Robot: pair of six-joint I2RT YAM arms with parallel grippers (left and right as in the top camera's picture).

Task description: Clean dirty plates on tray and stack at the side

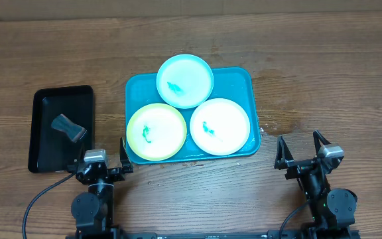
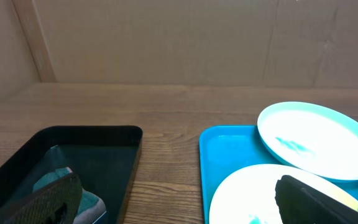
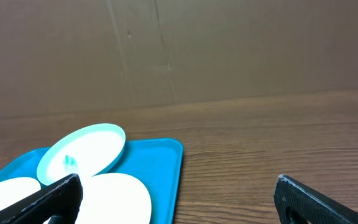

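Three smeared plates [image 1: 185,80] are seen overlapping on the tray [image 1: 234,79], uncleaned. The left end effector [image 1: 101,158] and right end effector [image 1: 300,143] are held wide open and empty off the tray's near corners, judged poised for reaching.

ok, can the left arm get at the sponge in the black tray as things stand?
Probably yes. The left gripper sits by the black tray's near corner, jaws open, and nothing covers the sponge.
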